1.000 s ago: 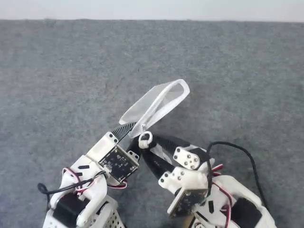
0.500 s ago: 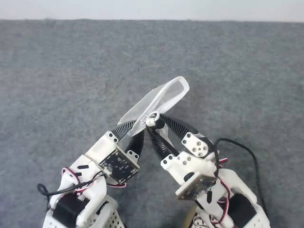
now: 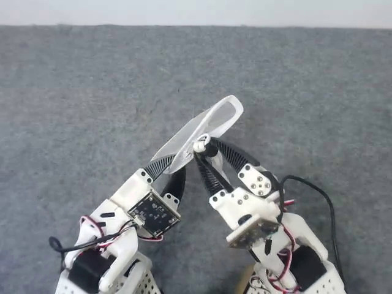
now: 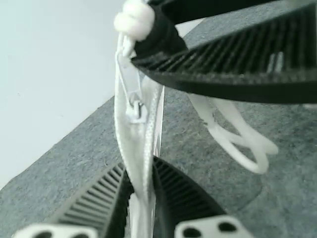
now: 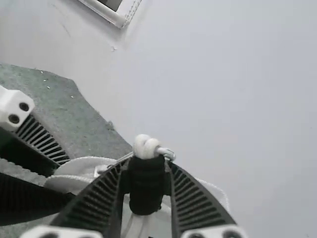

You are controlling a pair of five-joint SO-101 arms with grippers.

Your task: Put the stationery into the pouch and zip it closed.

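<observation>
A translucent white pouch (image 3: 211,125) hangs in the air over the grey table, slanting away from the arms. My left gripper (image 3: 169,164) is shut on its near end; in the left wrist view the ribbed fingers (image 4: 106,196) pinch the white edge (image 4: 141,148). My right gripper (image 3: 204,149) is shut on the black zipper pull (image 5: 145,181) with its white bead (image 5: 145,147), about halfway along the pouch. The metal slider (image 4: 133,106) hangs just under that pull. The pouch's far end (image 3: 225,113) stands open in a loop.
Grey felt (image 3: 92,92) covers the table on all sides of the arms. A pale wall (image 3: 196,12) runs along the back edge. Cables (image 3: 318,202) trail from the right arm's base near the front.
My right gripper has travelled away from the arms along the pouch, carrying the zipper pull from near the left gripper to mid-pouch. The left gripper has held its place.
</observation>
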